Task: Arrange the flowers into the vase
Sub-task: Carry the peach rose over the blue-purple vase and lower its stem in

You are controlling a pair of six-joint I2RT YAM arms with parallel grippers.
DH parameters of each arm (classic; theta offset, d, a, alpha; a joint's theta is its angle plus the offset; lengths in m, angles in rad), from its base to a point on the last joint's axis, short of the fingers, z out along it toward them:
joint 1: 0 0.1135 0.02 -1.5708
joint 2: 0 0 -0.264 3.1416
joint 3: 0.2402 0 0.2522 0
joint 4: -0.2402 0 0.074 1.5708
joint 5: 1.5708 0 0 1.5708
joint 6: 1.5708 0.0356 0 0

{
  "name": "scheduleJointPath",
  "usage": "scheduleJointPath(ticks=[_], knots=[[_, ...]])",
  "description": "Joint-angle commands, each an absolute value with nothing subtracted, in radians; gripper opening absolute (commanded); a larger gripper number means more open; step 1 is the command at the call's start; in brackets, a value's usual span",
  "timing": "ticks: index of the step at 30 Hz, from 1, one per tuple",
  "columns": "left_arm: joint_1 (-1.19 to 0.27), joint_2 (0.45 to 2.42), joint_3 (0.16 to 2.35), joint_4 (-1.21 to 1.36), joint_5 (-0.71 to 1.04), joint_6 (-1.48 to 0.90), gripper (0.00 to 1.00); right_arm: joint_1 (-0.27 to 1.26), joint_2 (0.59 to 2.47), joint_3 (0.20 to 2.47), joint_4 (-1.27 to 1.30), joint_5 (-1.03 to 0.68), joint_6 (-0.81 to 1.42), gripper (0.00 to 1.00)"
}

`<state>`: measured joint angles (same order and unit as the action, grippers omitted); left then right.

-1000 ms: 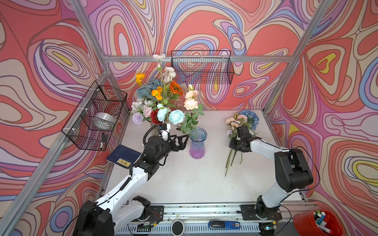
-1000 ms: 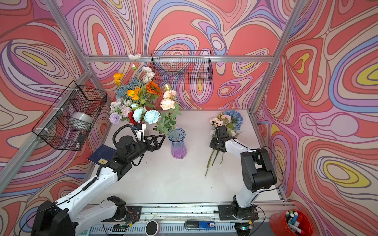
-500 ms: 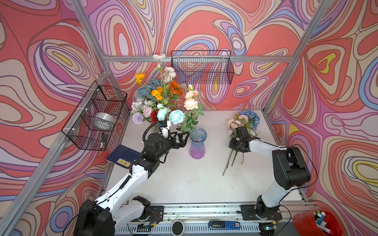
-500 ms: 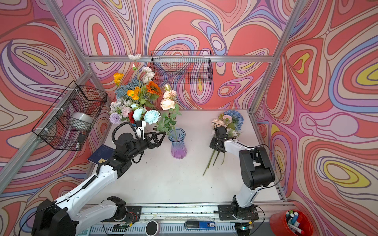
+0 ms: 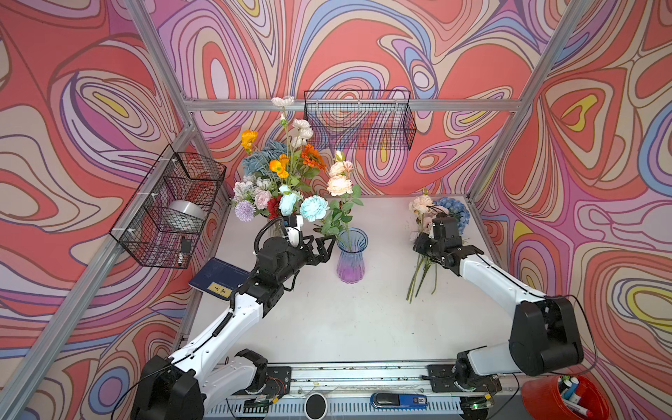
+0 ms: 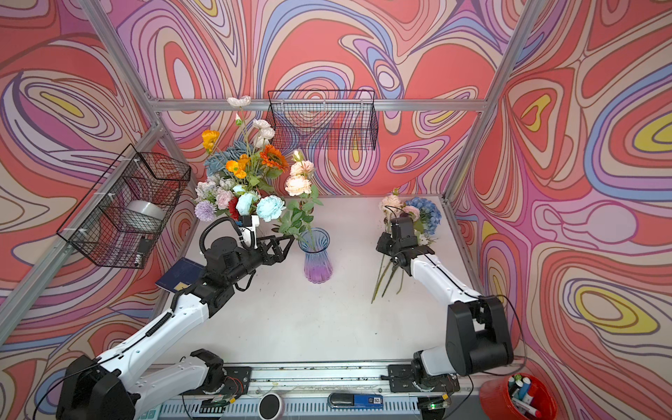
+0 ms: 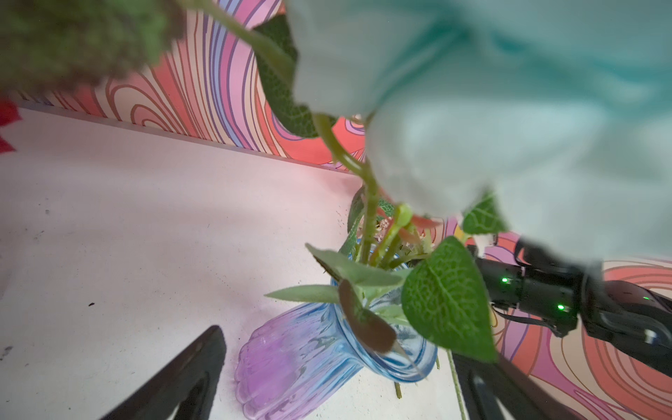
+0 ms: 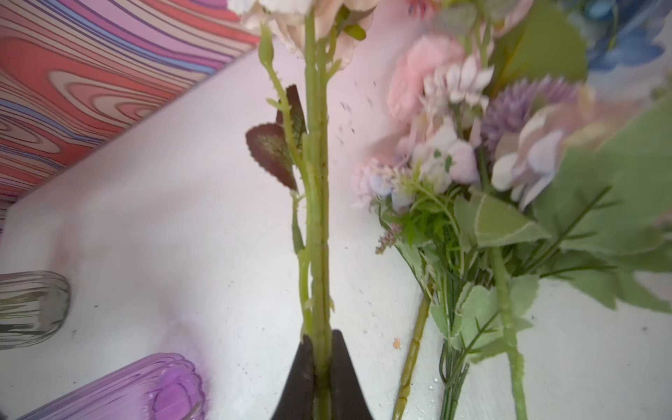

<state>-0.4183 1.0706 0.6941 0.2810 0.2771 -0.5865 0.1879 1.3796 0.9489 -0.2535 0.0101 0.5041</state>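
The blue-and-purple glass vase (image 5: 351, 256) (image 6: 318, 256) (image 7: 312, 349) stands mid-table and holds one leafy stem with peach roses (image 5: 339, 183). My left gripper (image 5: 325, 246) (image 6: 285, 244) (image 7: 338, 345) is open beside the vase's rim, with nothing in it. Loose flowers (image 5: 438, 218) (image 6: 409, 218) (image 8: 472, 152) lie at the back right, a blue hydrangea (image 5: 452, 212) among them. My right gripper (image 5: 419, 248) (image 6: 382, 247) (image 8: 322, 338) is shut on the green stem of a pale pink flower (image 8: 316, 182) beside that pile.
A full bouquet (image 5: 280, 182) in a clear vase (image 8: 31, 309) stands at the back left. A dark blue book (image 5: 218, 280) lies at the left edge. Wire baskets (image 5: 171, 211) (image 5: 358, 120) hang on the walls. A red cup of markers (image 5: 567, 396) sits at the front right.
My right gripper has moved up with its stem. The left gripper has stayed in place beside the vase and is still open.
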Motion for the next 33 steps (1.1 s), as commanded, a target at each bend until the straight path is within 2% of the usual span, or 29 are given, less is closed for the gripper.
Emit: scheduleJointPath(ticks=[1,11,17,25,33], knots=[[-0.422,1.083,0.732,0.29,0.244,-0.581,1.0,0.206,1.284,0.988,-0.222,0.017,0.44,0.0],[-0.42,1.1,0.731,0.296,0.251,-0.599,1.0,0.401,1.098,1.069,-0.109,0.113,0.264,0.0],[-0.42,1.079,0.707,0.271,0.236,-0.607,1.0,0.484,1.073,1.049,0.072,0.046,0.223,0.0],[-0.42,1.058,0.677,0.225,0.238,-0.625,1.0,0.536,1.227,1.045,0.468,-0.18,0.133,0.0],[-0.42,0.969,0.644,0.099,0.239,-0.61,1.0,0.549,1.409,1.166,0.679,-0.289,0.145,0.0]])
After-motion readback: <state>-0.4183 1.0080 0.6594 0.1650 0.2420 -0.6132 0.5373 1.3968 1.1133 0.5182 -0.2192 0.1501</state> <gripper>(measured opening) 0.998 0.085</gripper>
